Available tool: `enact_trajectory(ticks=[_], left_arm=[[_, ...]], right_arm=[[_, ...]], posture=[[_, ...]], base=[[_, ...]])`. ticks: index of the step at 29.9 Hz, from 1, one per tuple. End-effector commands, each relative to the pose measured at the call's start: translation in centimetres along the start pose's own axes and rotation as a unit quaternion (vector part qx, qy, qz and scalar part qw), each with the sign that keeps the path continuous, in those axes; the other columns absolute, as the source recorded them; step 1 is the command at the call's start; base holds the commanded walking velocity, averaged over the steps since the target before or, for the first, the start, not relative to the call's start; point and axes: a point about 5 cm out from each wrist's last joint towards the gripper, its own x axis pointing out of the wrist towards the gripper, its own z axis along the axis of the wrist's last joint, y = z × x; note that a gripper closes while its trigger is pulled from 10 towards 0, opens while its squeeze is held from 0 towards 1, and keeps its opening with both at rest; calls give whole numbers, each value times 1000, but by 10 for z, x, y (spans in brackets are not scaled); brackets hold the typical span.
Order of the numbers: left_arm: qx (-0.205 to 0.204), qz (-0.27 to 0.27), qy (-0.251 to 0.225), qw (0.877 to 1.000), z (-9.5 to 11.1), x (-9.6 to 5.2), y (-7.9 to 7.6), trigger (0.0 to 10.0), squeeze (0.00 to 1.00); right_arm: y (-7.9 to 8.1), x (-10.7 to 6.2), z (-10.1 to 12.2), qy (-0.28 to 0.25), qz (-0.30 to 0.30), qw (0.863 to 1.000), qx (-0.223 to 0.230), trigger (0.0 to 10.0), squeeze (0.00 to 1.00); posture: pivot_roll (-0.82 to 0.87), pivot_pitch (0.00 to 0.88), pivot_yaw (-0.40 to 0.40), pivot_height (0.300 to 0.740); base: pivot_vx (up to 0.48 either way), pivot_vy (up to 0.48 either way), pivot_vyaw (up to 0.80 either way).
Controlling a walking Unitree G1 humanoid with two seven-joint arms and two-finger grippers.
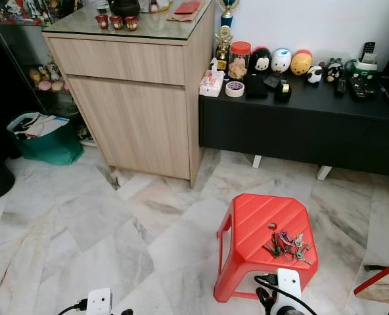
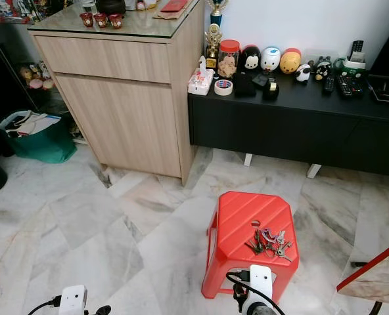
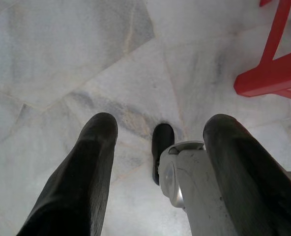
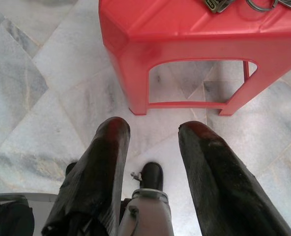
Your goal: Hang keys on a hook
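Red plastic catches the eye first: in the left eye view a small stool (image 1: pixel 265 246) stands on the marble floor (image 1: pixel 83 223) at the lower right of the frame, and a bunch of keys (image 1: pixel 286 245) lies on the near right part of its seat. A pale wooden cabinet (image 1: pixel 138 98) fills the upper left, and a low black desk (image 1: pixel 306 111) runs along the wall at the upper right, crowded with toy figures and remotes. A green bag (image 1: pixel 40 139) sits on the floor at the left edge.

From the right eye view the same stool (image 2: pixel 250 243) sits lower centre, keys (image 2: pixel 267 241) on top.

Left wrist view: the left hand (image 3: pixel 158 162) hangs over bare marble, its two black fingers (image 3: pixel 81 182) spread apart and holding nothing, a red stool leg (image 3: pixel 273 73) at the upper right.

Right wrist view: the right hand (image 4: pixel 153 162) hangs just before the stool (image 4: pixel 185 44), fingers (image 4: pixel 99 172) parted and empty; the keys (image 4: pixel 219 5) peek in at the top edge.
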Motion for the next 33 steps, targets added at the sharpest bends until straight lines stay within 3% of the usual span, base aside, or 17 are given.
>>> enact_trajectory(ticks=[1,33], left_arm=[[-6,8,6,1000,-6,-2,5,10000,0],[2,-3,0,1000,0,0,2,10000,0]], right_arm=[[0,0,0,0,2,1000,-1,10000,0],[-1,-1,-2,2,2,1000,-5,10000,0]], posture=[[85,46,-5,740],[93,18,-11,740]], base=[[0,0,0],[0,0,0]])
